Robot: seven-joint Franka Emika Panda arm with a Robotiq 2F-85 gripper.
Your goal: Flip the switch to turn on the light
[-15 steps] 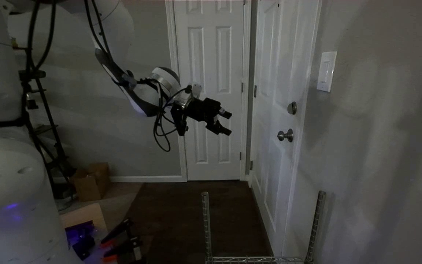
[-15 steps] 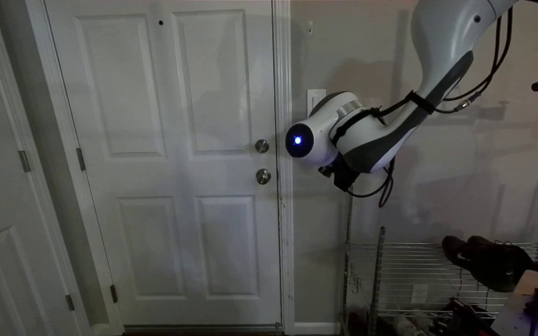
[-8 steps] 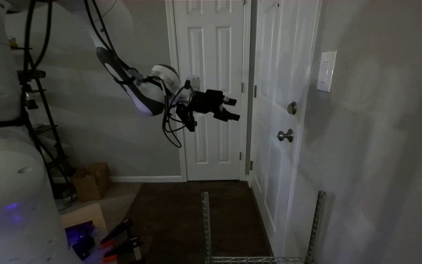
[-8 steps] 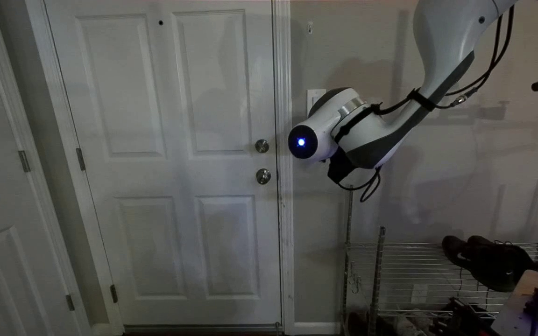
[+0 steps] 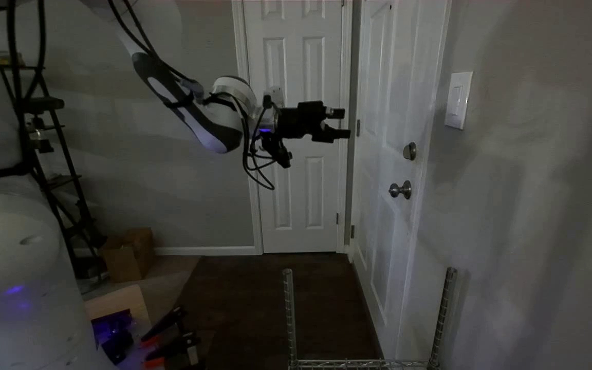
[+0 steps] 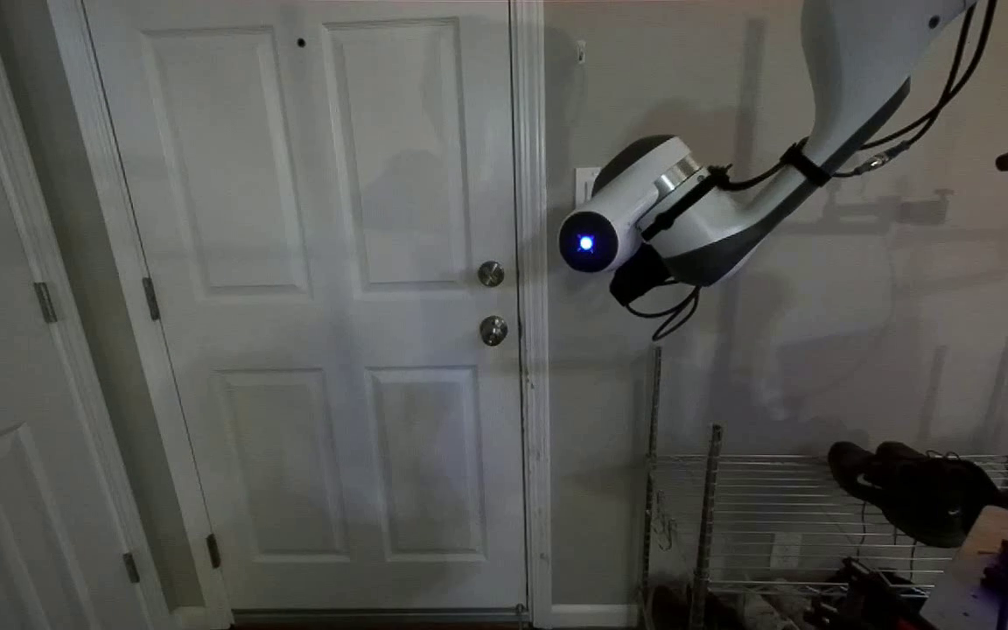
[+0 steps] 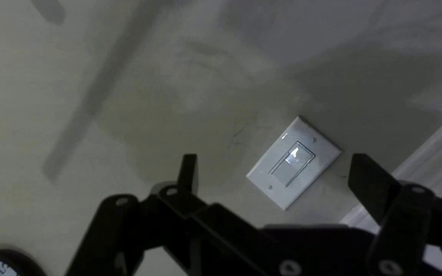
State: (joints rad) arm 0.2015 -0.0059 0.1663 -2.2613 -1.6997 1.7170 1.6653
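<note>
The gripper (image 5: pixel 341 124), spread wide and empty, should probably close before pressing one end of the rocker switch (image 7: pixel 293 163), right of centre in the wrist view.

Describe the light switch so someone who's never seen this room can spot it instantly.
Find the white paneled door with a metal knob and deadbolt. Just beyond the frame on the knob side, the gray wall carries the switch, higher than both. They're round and metallic; it's a flat, white, upright rectangle.
</note>
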